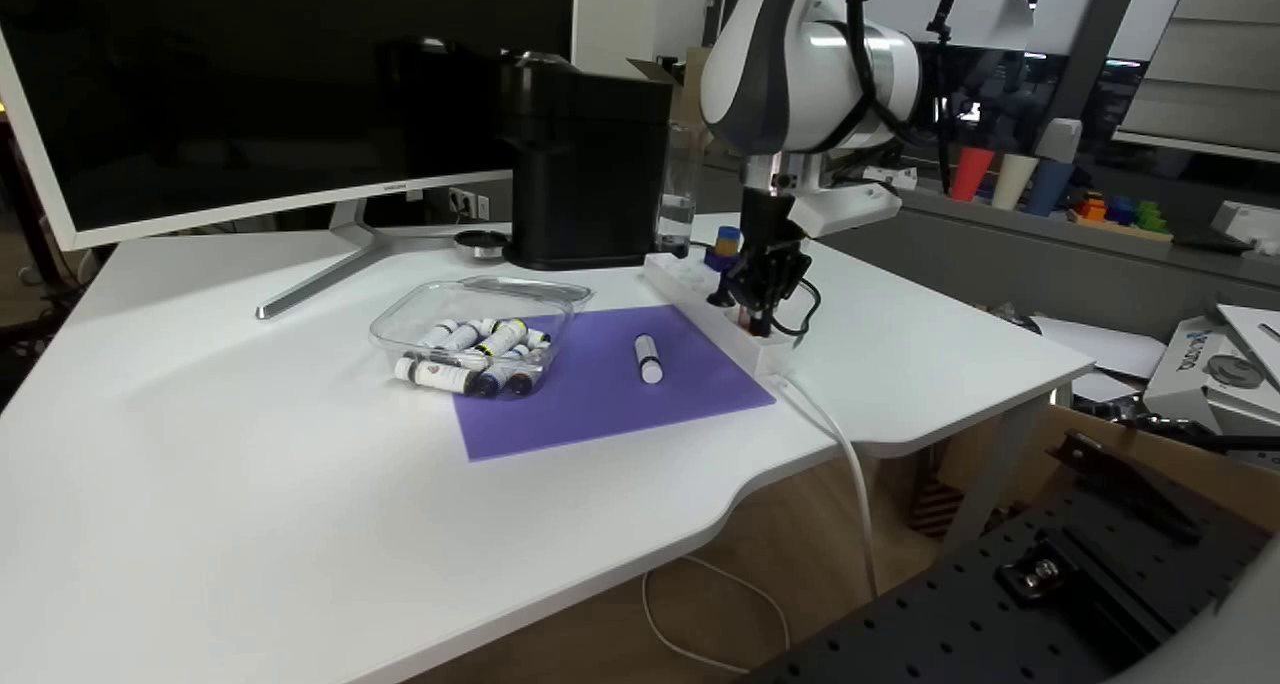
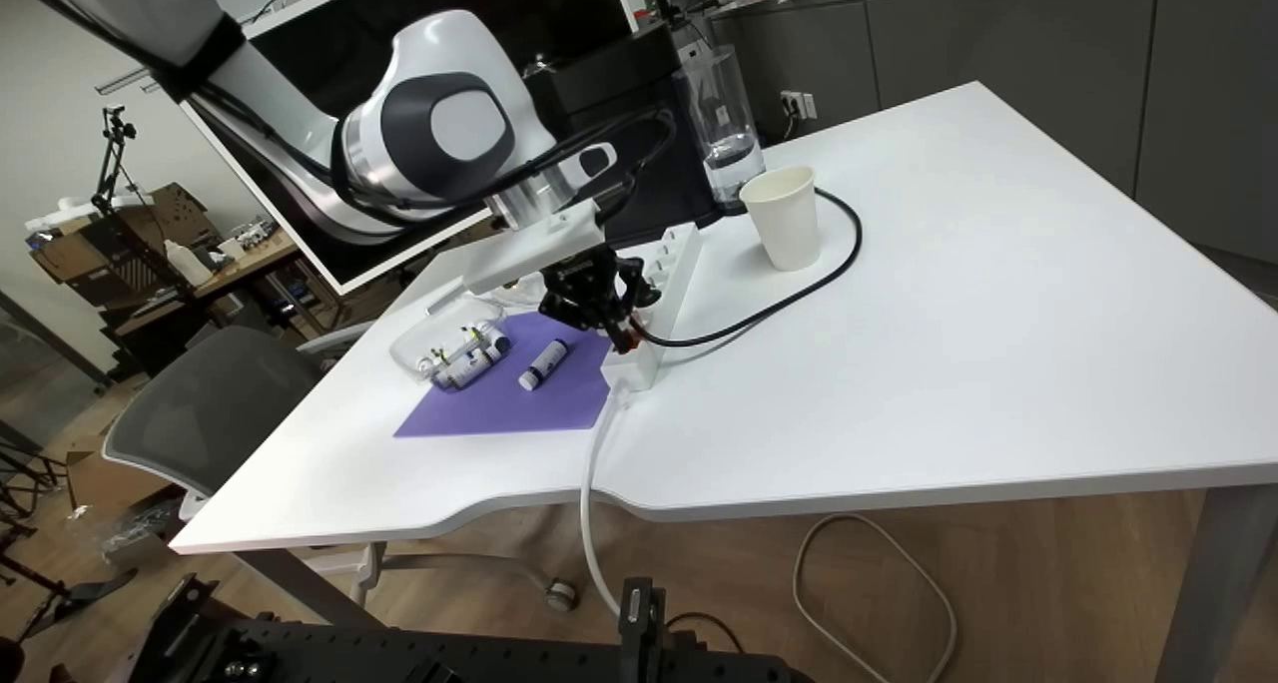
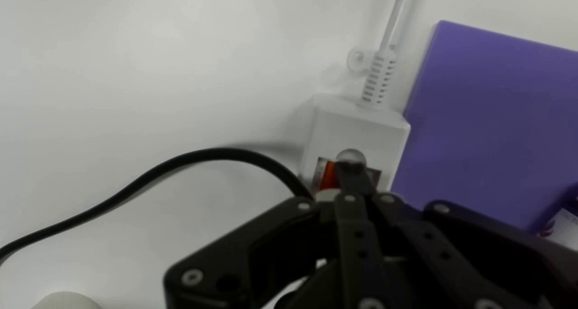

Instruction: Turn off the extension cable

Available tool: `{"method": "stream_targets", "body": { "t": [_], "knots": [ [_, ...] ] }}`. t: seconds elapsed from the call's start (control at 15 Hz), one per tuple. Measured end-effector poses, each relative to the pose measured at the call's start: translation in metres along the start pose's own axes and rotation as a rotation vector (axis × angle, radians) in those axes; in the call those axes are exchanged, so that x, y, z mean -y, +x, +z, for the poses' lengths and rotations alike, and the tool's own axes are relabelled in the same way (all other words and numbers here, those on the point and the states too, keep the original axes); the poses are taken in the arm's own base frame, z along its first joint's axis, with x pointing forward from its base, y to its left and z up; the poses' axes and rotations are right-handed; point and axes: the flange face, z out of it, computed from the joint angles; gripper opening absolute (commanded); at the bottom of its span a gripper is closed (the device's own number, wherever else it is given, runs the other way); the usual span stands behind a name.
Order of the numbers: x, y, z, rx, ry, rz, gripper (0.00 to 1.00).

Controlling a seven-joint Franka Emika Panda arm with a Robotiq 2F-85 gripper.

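Note:
The extension cable is a white socket block [image 1: 770, 356] with a long white cord, seen in both exterior views [image 2: 629, 371] and in the wrist view [image 3: 361, 130]. A red rocker switch [image 3: 328, 175] sits near its cord end. My gripper [image 3: 353, 166] points down over this switch, with its fingertips together and nothing visible between them. In both exterior views the gripper [image 1: 762, 326] is low at the cord end of the block [image 2: 625, 343]. The fingertips cover the middle of the switch. Whether they press on it I cannot tell.
A purple sheet [image 1: 600, 414] lies beside the block with a white tube [image 1: 648, 359] on it. A clear box [image 1: 400, 309] holds several tubes. A black machine [image 1: 590, 164], a glass vase [image 2: 734, 154], a white cup [image 2: 784, 219] and a black wire [image 2: 759, 319] are nearby.

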Motion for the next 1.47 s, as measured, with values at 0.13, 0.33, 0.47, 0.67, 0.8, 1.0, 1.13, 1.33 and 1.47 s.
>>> {"method": "stream_targets", "body": {
  "t": [0.13,0.33,0.47,0.67,0.8,1.0,1.13,1.33,1.47],
  "knots": [
    [0.0,0.0,0.0,-0.002,0.0,0.0,0.0],
    [0.0,0.001,0.001,0.002,0.0,0.011,0.0],
    [0.001,0.004,0.001,0.018,-0.006,0.03,0.0],
    [0.005,0.012,0.001,0.057,-0.024,0.046,0.0],
    [0.009,0.015,0.001,0.07,-0.025,0.049,0.0],
    [0.014,0.019,-0.006,0.068,-0.024,0.041,0.0],
    [0.016,0.023,-0.023,0.044,-0.026,0.038,0.0],
    [0.021,0.027,-0.068,-0.017,-0.03,0.033,0.32],
    [0.027,0.024,-0.103,-0.043,-0.029,0.03,0.46]
  ]
}}
